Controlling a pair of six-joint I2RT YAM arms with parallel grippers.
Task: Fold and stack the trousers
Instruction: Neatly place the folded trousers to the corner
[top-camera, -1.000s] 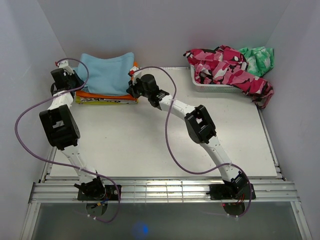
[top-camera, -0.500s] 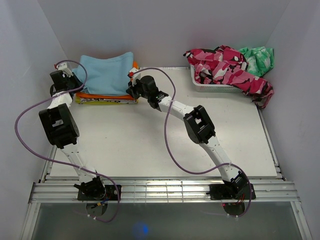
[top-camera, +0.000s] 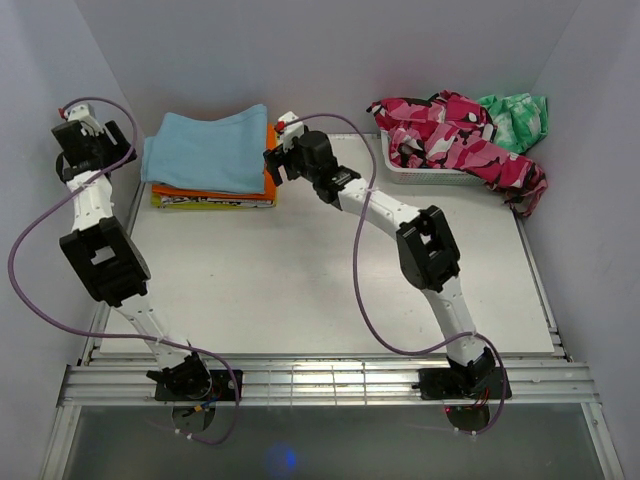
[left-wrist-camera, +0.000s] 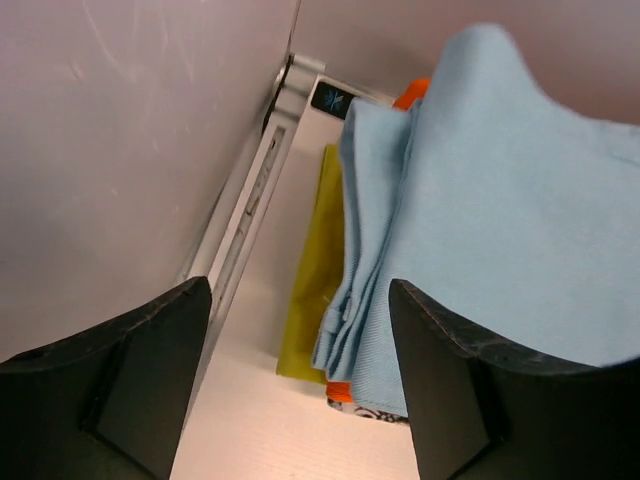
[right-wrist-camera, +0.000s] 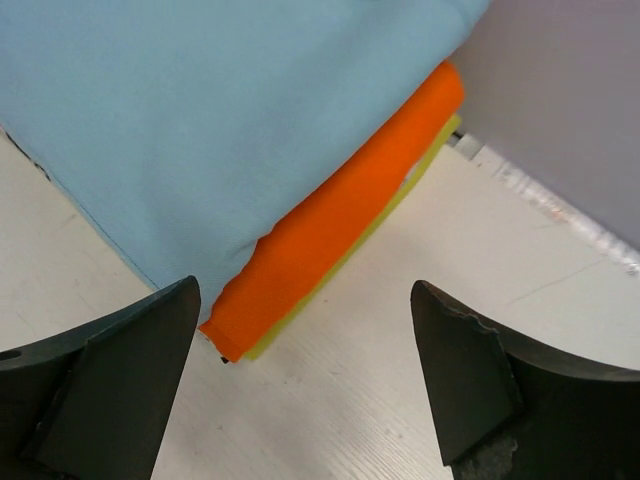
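A stack of folded trousers lies at the table's back left. Light blue trousers are on top, with orange trousers and a yellow pair under them. My left gripper is by the left wall, apart from the stack's left side, open and empty. In the left wrist view my left gripper frames the blue folds and the yellow edge. My right gripper hovers at the stack's right edge, open and empty. The right wrist view shows my right gripper over bare table beside the orange fold.
A white basket stands at the back right, with pink camouflage trousers spilling over its rim and a green garment behind them. The left wall is close beside the left gripper. White walls enclose the table on three sides.
Both grippers have opened and moved off the light blue trousers, which now rest on the stack. The left arm drew back to the left wall; the right shifted right.
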